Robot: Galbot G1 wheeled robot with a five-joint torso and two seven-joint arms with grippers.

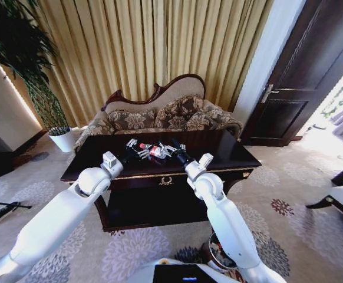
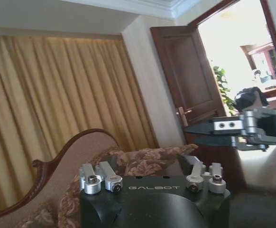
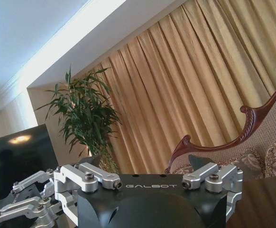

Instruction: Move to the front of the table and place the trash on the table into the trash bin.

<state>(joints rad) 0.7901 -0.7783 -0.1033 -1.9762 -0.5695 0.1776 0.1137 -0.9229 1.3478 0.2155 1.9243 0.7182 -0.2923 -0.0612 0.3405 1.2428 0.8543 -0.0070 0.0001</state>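
On the tabletop [image 1: 230,154]: the bottle [image 1: 151,149], red label showing, lies near the middle, between both end effectors.
Long axis: roughly across the tabletop, left to right.
Nearer arm: a judgement, right end effector [image 1: 172,147], at the bottle's right end; left end effector [image 1: 134,146] at its left end.
Grip: both look spread; neither holds anything.
Arm pose: both reach forward, elbows bent, over the front edge.
Bin [image 1: 218,252]: on the carpet, low, beside the right arm.

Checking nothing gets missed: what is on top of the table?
On the table, a bottle with a red label lies between the left gripper and right gripper; they cover anything beneath them.
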